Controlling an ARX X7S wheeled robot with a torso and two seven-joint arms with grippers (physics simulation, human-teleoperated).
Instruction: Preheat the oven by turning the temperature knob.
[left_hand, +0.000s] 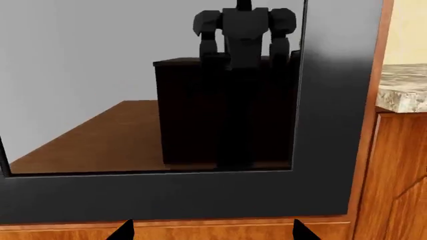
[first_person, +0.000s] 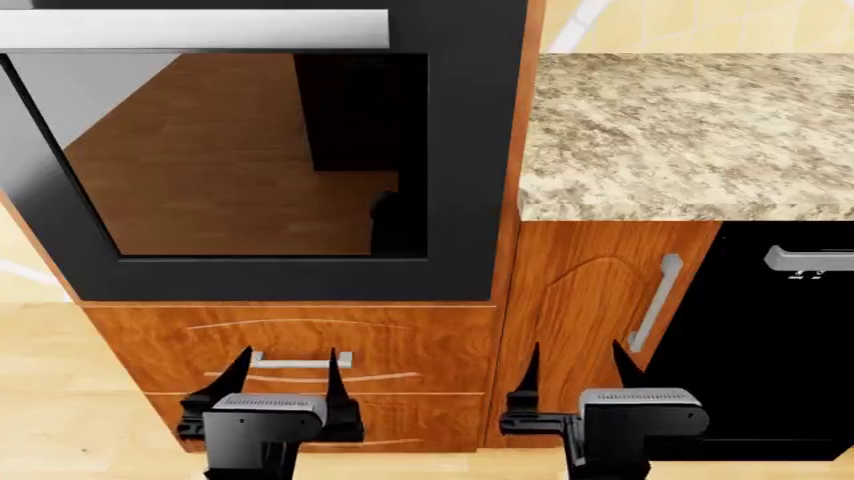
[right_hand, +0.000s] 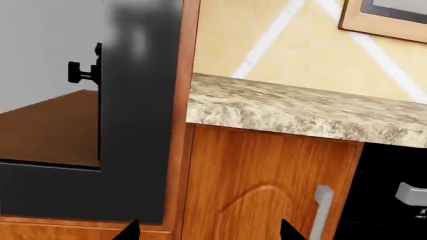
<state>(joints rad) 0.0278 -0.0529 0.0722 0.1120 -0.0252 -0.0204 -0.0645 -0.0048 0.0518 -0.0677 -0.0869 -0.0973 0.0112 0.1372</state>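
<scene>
The black oven (first_person: 467, 150) with its big reflective glass window (first_person: 240, 150) and silver bar handle (first_person: 194, 30) fills the upper left of the head view. Its temperature knob and dial markings are out of view. The oven's lower frame also shows in the left wrist view (left_hand: 167, 197) and in the right wrist view (right_hand: 133, 125). My left gripper (first_person: 284, 365) is open and empty, low in front of the wooden drawers below the oven. My right gripper (first_person: 574, 362) is open and empty in front of the cabinet door (first_person: 587, 300).
A granite countertop (first_person: 681, 130) stands right of the oven over a wooden cabinet with a silver vertical handle (first_person: 654, 300). A plain black appliance front (first_person: 787, 350) with a short silver handle (first_person: 807, 258) is at far right. A drawer handle (first_person: 300, 360) sits by the left gripper.
</scene>
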